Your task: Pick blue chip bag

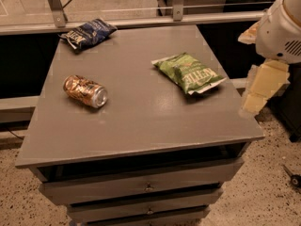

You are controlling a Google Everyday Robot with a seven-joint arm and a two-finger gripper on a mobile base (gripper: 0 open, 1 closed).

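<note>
The blue chip bag (87, 32), dark navy with white lettering, lies flat at the far left corner of the grey table (141, 121). A bright green chip bag (189, 73) lies on the right side of the tabletop. A golden-orange drink can (85, 91) lies on its side at the left. My gripper (261, 87), cream-coloured under the white arm, hangs beyond the table's right edge, just right of the green bag and far from the blue bag. It holds nothing that I can see.
The table has drawers (146, 188) below its front edge. A metal rail (141, 21) with posts runs behind the table. Speckled floor (263, 192) lies to the front right.
</note>
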